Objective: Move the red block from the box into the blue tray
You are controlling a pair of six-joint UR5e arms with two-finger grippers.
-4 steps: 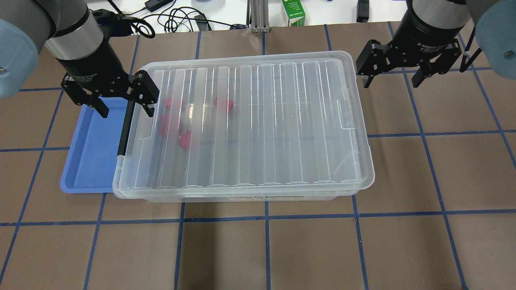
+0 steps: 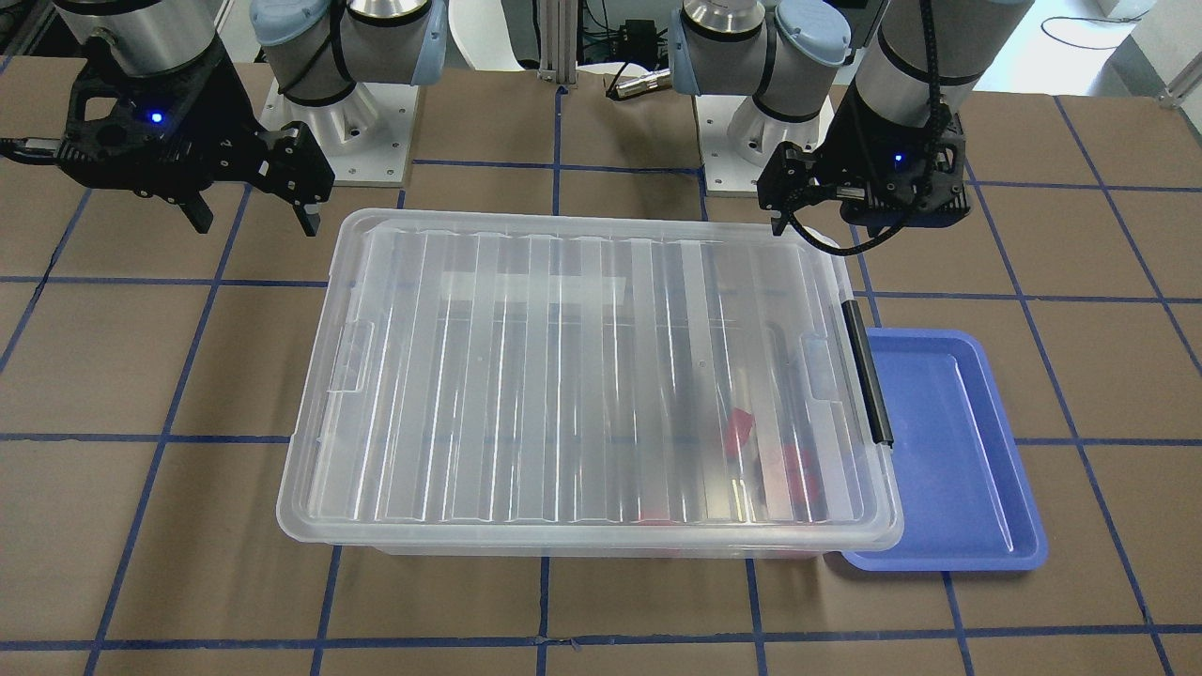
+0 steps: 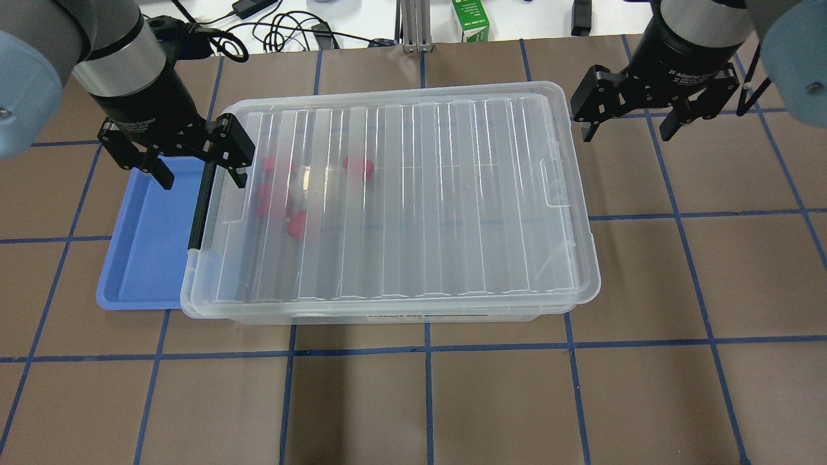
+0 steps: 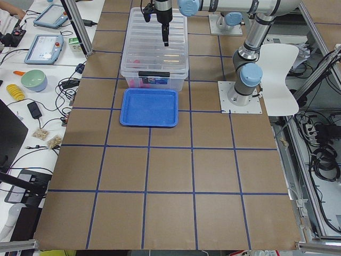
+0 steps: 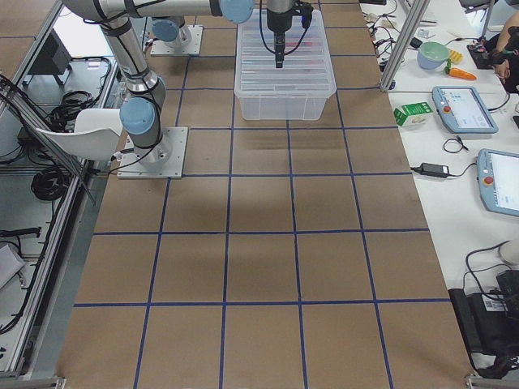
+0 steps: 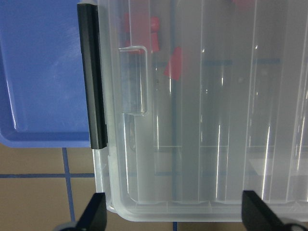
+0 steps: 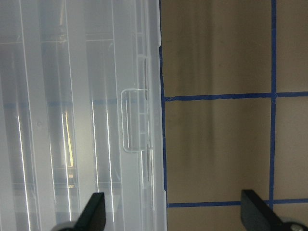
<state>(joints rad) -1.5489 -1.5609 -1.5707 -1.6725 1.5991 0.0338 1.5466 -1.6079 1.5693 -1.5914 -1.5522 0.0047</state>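
The box [image 3: 413,194] is a clear bin with its ribbed lid on and a black bar latch [image 3: 201,200] at its left end. Several red blocks [image 3: 358,166] show blurred through the lid near that end, also in the left wrist view [image 6: 174,62]. The blue tray [image 3: 145,252] lies beside the latch end, partly under the box rim. My left gripper [image 3: 201,179] hangs open above the latch, one finger over the tray and one over the lid. My right gripper [image 3: 627,134] hangs open above the mat just beyond the box's far right corner.
The brown mat [image 3: 452,400] with blue tape lines covers the table. Cables [image 3: 284,29] and a green carton [image 3: 470,19] lie beyond the mat's far edge. Tablets and a bowl [image 4: 32,80] sit on a side bench.
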